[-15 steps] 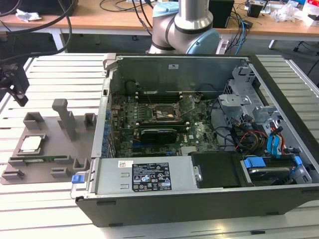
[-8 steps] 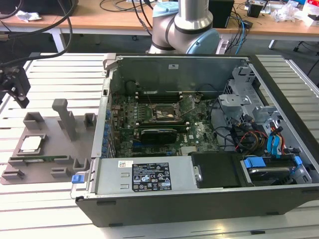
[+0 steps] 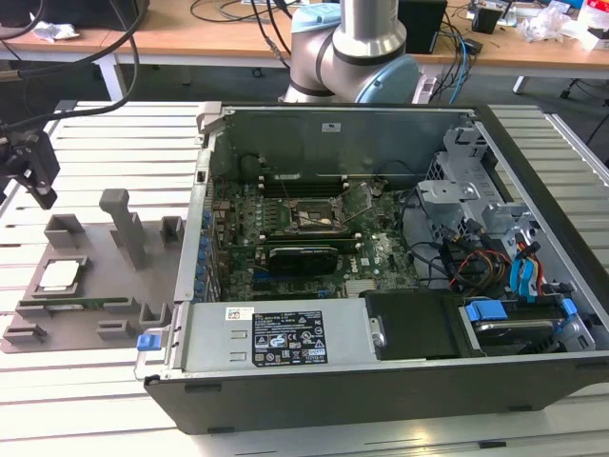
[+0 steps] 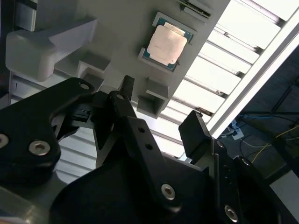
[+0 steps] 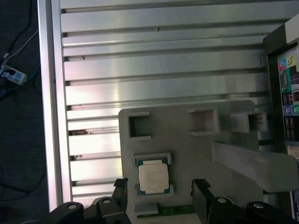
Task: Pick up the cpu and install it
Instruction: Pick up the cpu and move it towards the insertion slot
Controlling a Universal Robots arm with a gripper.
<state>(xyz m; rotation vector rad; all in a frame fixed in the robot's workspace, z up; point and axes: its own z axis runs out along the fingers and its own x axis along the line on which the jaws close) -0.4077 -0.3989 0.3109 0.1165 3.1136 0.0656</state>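
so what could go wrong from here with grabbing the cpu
1. The cpu lies low between raised lips of the grey holder. The open gripper, hovering above it, might land on a lip or grip the chip skewed.
2. The holder's tall post stands close by, and the arm could clip it.

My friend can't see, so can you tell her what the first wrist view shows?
A silver cpu lies untouched in a pocket of a grey holder. The open black tool hangs above it, with a finger showing on each side of it. The holder sits on a ribbed metal table.
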